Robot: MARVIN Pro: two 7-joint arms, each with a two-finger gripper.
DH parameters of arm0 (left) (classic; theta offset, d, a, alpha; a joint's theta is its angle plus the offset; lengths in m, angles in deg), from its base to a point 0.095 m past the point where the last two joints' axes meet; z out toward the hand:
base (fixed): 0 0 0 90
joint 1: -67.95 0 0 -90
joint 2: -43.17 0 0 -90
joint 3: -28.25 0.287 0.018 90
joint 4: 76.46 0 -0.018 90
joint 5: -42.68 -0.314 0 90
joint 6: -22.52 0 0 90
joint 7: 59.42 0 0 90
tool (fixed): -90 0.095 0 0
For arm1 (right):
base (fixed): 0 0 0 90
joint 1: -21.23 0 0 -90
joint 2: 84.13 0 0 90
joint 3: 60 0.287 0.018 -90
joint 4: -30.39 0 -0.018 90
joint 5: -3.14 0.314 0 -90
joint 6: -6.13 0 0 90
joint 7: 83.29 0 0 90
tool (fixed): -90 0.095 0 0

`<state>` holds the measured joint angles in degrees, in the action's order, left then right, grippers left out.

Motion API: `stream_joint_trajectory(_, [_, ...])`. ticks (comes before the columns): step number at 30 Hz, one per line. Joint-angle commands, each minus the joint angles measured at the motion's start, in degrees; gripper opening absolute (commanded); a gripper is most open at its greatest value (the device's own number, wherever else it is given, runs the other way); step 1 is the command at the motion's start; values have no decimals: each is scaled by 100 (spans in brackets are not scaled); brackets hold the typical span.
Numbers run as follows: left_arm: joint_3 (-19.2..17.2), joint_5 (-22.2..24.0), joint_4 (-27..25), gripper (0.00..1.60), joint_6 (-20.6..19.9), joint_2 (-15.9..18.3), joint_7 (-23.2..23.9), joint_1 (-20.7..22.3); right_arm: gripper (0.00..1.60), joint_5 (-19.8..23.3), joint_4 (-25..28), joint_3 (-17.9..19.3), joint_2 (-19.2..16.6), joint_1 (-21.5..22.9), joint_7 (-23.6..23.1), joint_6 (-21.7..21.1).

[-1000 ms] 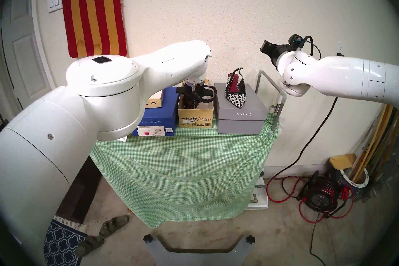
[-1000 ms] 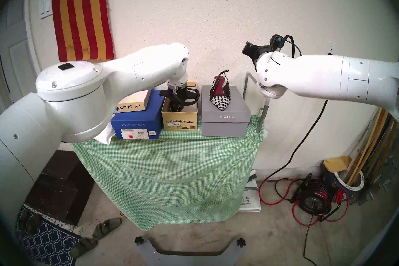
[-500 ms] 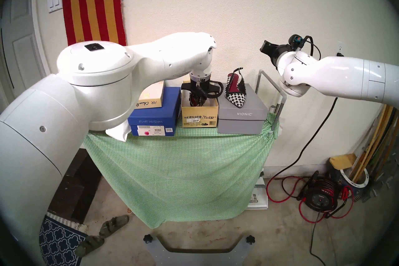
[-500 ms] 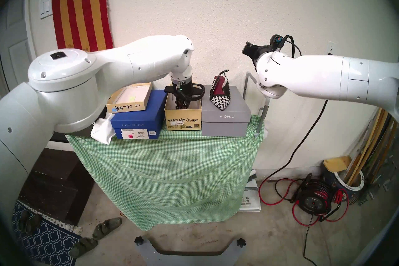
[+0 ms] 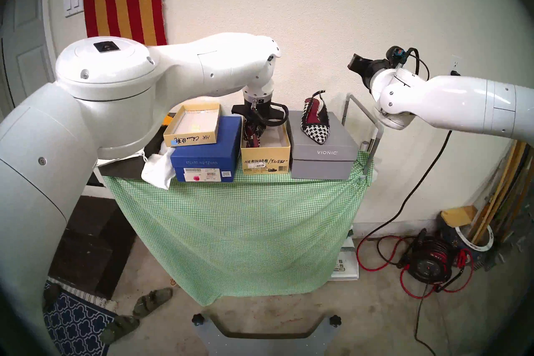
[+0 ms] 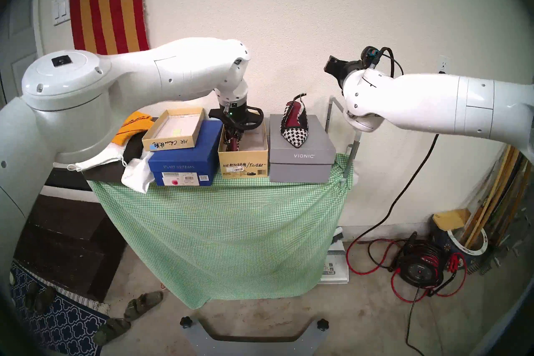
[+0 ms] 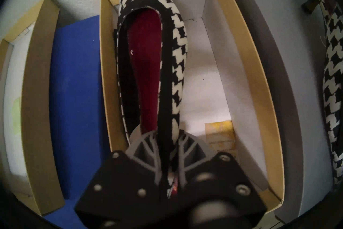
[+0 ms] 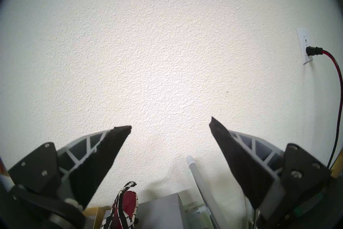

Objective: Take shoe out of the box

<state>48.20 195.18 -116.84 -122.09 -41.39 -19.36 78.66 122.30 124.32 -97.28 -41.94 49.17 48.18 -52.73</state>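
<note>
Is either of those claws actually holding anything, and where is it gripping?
The left gripper pinches the houndstooth shoe by its side rim near the heel, over the tan box. The right gripper holds nothing.

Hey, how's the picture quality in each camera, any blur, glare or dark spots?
Head views: sharp, evenly lit, fisheye-bent with dark rims. Left wrist view: dim, the left gripper blurred up close, the shoe sharper. Right wrist view: bright wall, right gripper fingers dark against it.

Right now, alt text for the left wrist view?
The left gripper is shut on the heel end of a houndstooth shoe with a red lining, over the open tan box. A blue box lies left, a grey box right.
</note>
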Motion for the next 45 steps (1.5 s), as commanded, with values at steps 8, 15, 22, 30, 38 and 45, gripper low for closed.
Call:
stream_joint_trajectory(8, [3,68,-746,0,368,374,-406,755,160,-9,-3,27,1,-4,0,4])
stream_joint_trajectory(15, [-100,193,-1506,0,669,647,-619,1110,160,-16,-3,37,-3,-11,2,-2])
stream_joint_trajectory(22, [-195,388,-2235,0,1023,1028,-940,1386,160,-22,-3,47,-7,-18,4,-7])
stream_joint_trajectory(30, [-224,521,-2819,0,1257,1575,-1258,1825,160,-31,-3,56,-11,-23,4,-15])
stream_joint_trajectory(38, [-36,782,-3167,0,1457,2112,-1587,2141,160,-37,-3,66,-16,-30,5,-22])
stream_joint_trajectory(45, [230,942,-3417,0,1521,2622,-1619,2309,160,-43,-3,77,-19,-37,7,-26])
